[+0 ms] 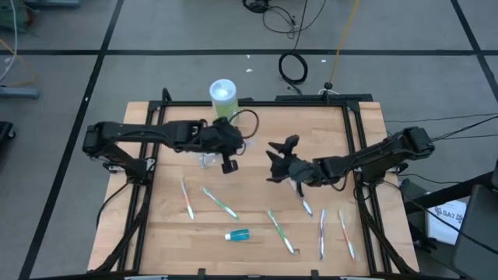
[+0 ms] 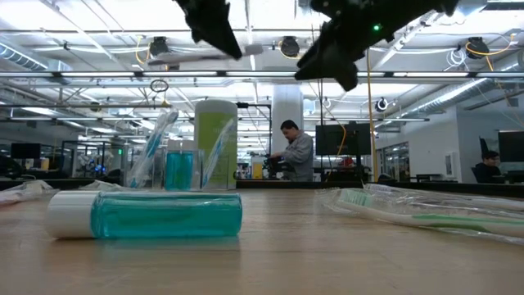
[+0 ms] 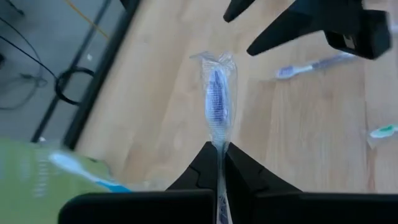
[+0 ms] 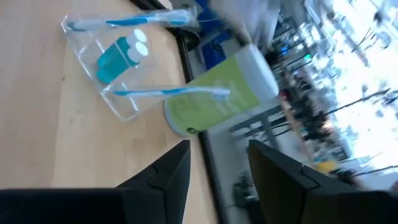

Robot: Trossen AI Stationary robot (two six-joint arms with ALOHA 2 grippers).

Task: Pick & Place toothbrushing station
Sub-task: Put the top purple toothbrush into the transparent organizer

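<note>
My left gripper (image 1: 240, 145) is above the table's far middle, shut on a toothbrush in a clear wrapper (image 3: 216, 93), whose blue-bristled head sticks out ahead of the fingers. The clear cup (image 1: 208, 160) stands just beside it on the near side. The cup holds two teal toothpaste tubes (image 4: 118, 56) and two blue toothbrushes (image 4: 168, 92), as the right wrist view shows. My right gripper (image 1: 278, 159) is open and empty, raised right of centre and pointing toward the cup. A third teal tube (image 1: 237, 234) and several wrapped toothbrushes (image 1: 220, 204) lie flat on the near half of the table. My left gripper pinches the wrapped toothbrush's handle (image 3: 219, 148) between its two fingers. The fingers lie along the brush, tilted steeply down, pointing toward the table's right. The head end (image 3: 216, 74) sticks out past the fingertips, clear of the table.
A tall green and white canister (image 1: 222, 95) stands at the far edge behind the cup. Black frame rails (image 1: 359, 155) run along the table's left and right sides. The two grippers face each other, a short gap apart. A person (image 2: 296, 152) stands in the room behind.
</note>
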